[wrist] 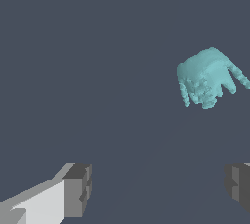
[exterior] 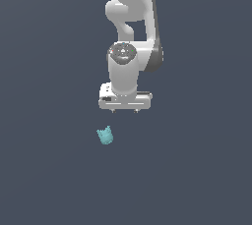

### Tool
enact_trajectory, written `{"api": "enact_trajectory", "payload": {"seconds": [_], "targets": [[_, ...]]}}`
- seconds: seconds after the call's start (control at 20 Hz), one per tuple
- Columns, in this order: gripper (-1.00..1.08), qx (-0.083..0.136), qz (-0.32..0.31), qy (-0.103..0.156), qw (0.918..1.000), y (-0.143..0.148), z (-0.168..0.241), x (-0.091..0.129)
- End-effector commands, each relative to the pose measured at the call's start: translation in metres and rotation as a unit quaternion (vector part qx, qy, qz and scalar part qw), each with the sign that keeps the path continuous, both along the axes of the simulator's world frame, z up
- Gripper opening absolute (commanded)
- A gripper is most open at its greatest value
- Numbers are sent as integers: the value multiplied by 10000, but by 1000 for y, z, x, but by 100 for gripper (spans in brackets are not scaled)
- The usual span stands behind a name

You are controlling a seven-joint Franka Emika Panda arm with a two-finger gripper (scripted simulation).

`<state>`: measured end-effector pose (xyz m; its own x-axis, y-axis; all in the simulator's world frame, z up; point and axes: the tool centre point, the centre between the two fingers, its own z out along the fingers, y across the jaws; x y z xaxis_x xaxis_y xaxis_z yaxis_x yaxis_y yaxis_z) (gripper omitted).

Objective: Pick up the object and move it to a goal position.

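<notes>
Teal and untouched, the object (exterior: 105,135) is seen lying at about seven o'clock from the gripper (exterior: 125,111), whose fingers (wrist: 78,190) are spread wide, nothing yet grasped, lifted or carried.

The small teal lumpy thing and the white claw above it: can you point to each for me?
Small teal lumpy object (exterior: 105,135), exterior view: middle of its body.
White gripper (exterior: 125,111), exterior view: midway between its two short fingertips.
Gripper finger (wrist: 78,189), wrist view: grey pad face.
</notes>
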<state>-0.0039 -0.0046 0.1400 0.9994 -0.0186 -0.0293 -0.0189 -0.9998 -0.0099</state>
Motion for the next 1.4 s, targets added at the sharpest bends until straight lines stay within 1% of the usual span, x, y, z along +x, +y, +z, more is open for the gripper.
{"api": "enact_trajectory", "payload": {"seconds": [0.0,0.15,0.4,0.6,0.95,1.35], "targets": [[100,0,0,0,10000,0,0,0],[100,-7,62,-13,10000,2,2,1],[100,-41,343,-73,9994,14,11,4],[100,-51,397,-88,9992,18,14,4],[100,-48,483,-88,9988,12,10,8],[100,-45,876,-102,9961,-8,-2,25]]}}
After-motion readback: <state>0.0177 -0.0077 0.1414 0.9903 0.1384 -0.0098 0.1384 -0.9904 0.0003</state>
